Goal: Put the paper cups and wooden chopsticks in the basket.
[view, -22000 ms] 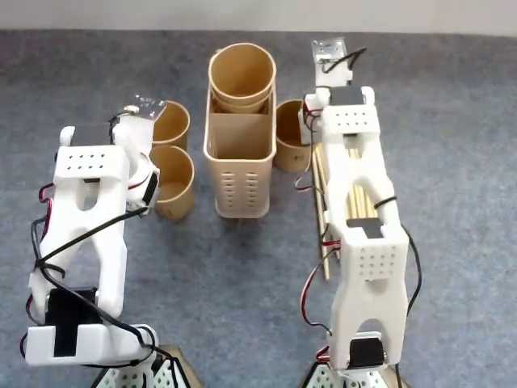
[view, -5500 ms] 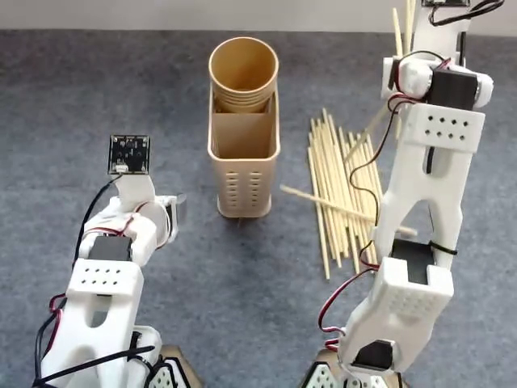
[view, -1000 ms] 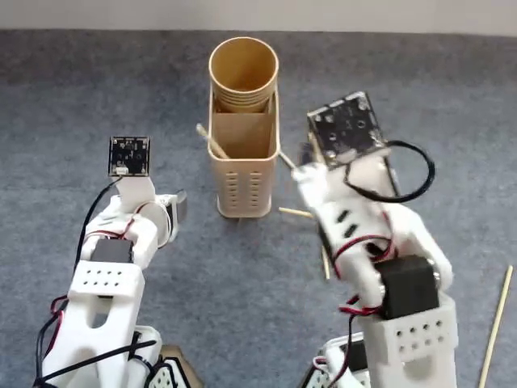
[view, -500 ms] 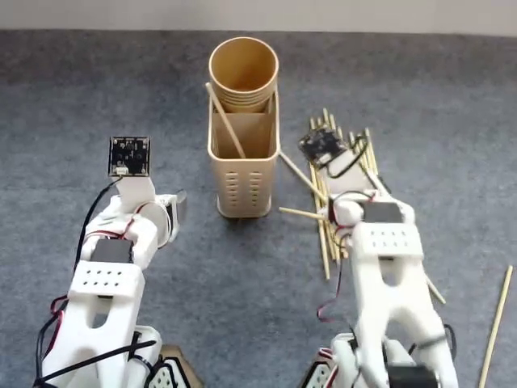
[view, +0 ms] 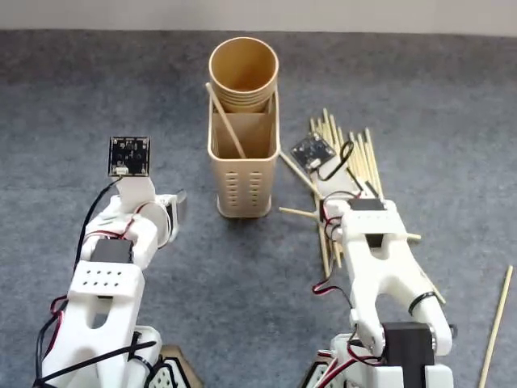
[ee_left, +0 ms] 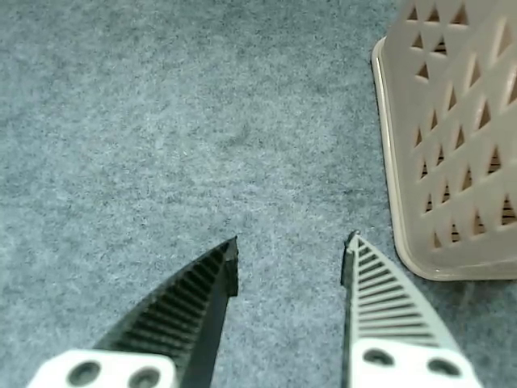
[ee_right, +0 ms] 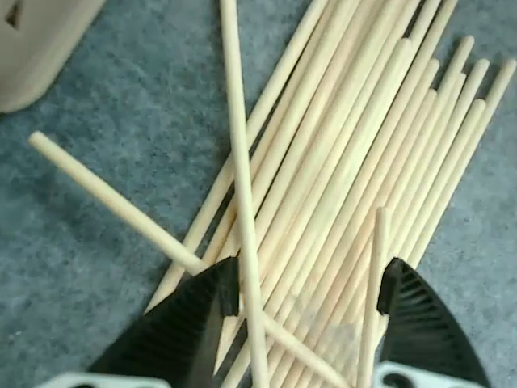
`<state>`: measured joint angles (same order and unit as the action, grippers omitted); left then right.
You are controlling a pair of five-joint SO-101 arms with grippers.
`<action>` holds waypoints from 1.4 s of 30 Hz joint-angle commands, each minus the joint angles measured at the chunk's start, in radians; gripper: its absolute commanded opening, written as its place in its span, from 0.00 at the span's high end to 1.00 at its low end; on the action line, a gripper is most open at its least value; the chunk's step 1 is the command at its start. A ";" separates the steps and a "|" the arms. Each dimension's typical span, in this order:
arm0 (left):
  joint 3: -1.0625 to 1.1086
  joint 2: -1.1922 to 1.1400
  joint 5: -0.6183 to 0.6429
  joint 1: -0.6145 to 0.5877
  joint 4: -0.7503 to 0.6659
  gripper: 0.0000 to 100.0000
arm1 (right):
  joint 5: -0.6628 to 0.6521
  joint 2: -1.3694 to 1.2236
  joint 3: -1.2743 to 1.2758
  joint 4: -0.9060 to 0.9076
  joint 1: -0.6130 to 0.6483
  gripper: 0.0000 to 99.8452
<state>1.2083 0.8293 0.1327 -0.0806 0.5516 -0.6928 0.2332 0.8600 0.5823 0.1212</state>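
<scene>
Right of the basket [view: 242, 190], on grey carpet [view: 97, 81], the right gripper [ee_right: 308, 283] hangs low over a loose pile of wooden chopsticks [ee_right: 363, 145]. Its jaws stand apart, straddling several sticks, and nothing is pinched between them. Two sticks lie askew on the side of the pile nearer the basket. A long one [ee_right: 238, 162] runs past one fingertip, and a shorter one [ee_right: 113, 194] slants across beneath it toward the basket's corner.

Inside the basket, a nested stack of paper cups [view: 242, 69] stands upright in the far compartment and rises above the rim. A single chopstick [view: 226, 121] leans in the near compartment, with its upper end resting against the basket's left edge beside the cups. Well to the right of the basket, apart from the pile, a stray chopstick [view: 494, 327] lies alone on the carpet.

Left of the basket, the left gripper [ee_left: 291, 250] hovers over bare carpet. Its jaws are spread and hold nothing. One fingertip [ee_left: 355, 250] is near the basket's perforated wall but clear of it.
</scene>
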 commanded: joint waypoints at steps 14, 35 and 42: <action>-0.004 0.019 0.002 0.013 -0.011 0.78 | -0.005 -0.111 -0.007 -0.015 0.022 0.96; -0.004 0.019 0.002 0.015 -0.015 0.78 | 0.535 -0.110 -0.923 0.243 -0.114 1.00; -0.004 0.019 0.002 0.015 -0.017 0.78 | 0.598 -0.110 -1.133 0.314 -0.031 1.00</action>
<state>1.2083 0.8293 0.1327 -0.0806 0.5516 -0.1281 0.1181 -0.1803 0.8861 0.0568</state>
